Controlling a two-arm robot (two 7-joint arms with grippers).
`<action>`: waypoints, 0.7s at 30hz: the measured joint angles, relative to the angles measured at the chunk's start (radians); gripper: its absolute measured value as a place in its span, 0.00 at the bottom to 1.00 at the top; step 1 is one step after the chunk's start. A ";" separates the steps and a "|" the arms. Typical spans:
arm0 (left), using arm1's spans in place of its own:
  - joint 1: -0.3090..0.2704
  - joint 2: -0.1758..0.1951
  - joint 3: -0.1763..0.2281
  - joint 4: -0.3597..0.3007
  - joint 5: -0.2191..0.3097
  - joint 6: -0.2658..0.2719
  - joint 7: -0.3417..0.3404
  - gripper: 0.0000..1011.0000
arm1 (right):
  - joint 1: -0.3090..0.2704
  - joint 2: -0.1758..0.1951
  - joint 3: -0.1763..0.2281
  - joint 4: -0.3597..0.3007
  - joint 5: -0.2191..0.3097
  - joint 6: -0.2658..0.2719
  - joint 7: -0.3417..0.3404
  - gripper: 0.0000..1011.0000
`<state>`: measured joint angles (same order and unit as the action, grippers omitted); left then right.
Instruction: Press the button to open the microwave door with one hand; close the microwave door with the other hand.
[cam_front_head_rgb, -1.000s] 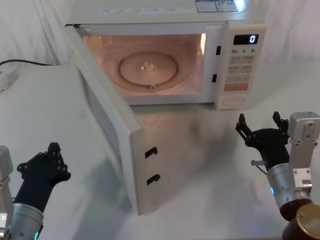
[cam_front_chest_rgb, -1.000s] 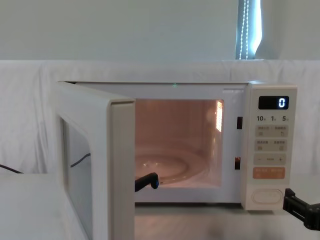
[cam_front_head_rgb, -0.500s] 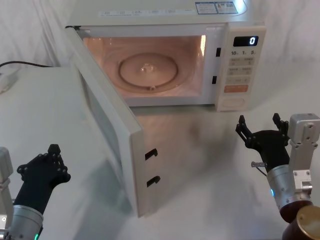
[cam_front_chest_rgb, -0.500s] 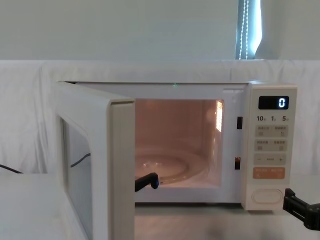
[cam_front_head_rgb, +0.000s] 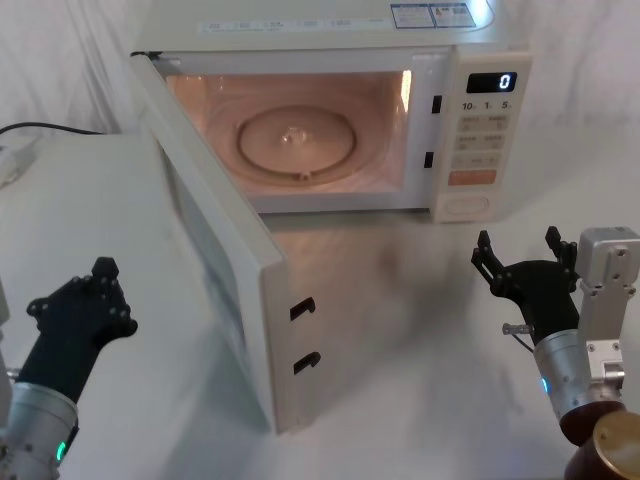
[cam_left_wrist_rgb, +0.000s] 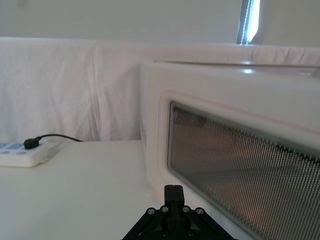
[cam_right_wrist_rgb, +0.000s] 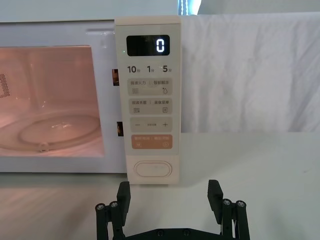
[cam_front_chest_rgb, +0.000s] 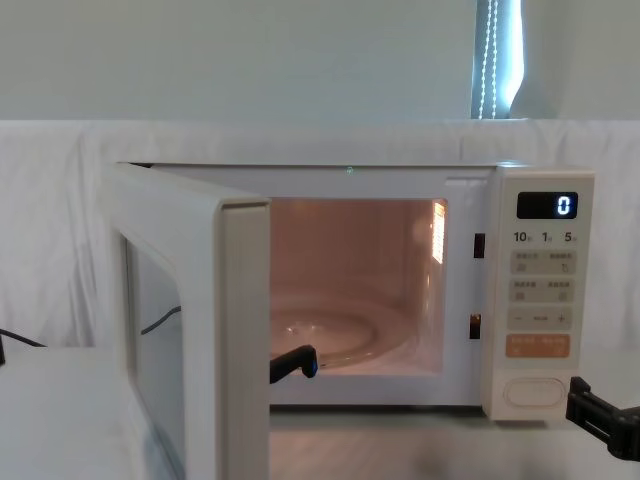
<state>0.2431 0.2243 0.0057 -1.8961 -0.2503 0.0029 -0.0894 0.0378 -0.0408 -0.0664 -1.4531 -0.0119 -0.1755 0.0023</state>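
— Cream door, swung wide — so the press is done?

— It looks so. The microwave door (cam_front_head_rgb: 225, 265) stands fully open toward the near left, its latch edge facing the robot, and the lit cavity (cam_front_head_rgb: 290, 135) with the glass turntable (cam_front_head_rgb: 295, 135) is bare to view. The button (cam_right_wrist_rgb: 153, 168) sits at the foot of the keypad panel (cam_right_wrist_rgb: 149, 100), far right; the right gripper (cam_front_head_rgb: 520, 262) hangs just in front of it, apart from it, fingers spread wide and empty.

— And the other hand?

— The left gripper (cam_front_head_rgb: 82, 310) is near left, outside the door's outer face; its wrist view looks straight along the window mesh (cam_left_wrist_rgb: 240, 165). Its fingers are together.

— What has moved since a second ago?

— Only the left arm (slightly): it has risen a little. The right gripper and the door sit as they did.

— Meaning?

— My reading: opening is finished, closing is beginning. The left gripper needs to reach the outer panel and push it round to the right.
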 joint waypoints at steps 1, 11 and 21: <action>-0.003 -0.003 -0.005 -0.008 -0.005 0.006 -0.007 0.00 | 0.000 0.000 0.000 0.000 0.000 0.000 0.000 0.99; -0.015 -0.015 -0.024 -0.059 -0.025 0.019 -0.035 0.00 | 0.000 0.000 0.000 0.000 0.000 0.000 0.000 0.99; -0.035 -0.012 -0.025 -0.081 -0.018 0.019 -0.047 0.00 | 0.000 0.000 0.000 0.000 0.000 0.000 0.000 0.99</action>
<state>0.2077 0.2126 -0.0197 -1.9768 -0.2686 0.0224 -0.1369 0.0378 -0.0408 -0.0664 -1.4531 -0.0119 -0.1755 0.0022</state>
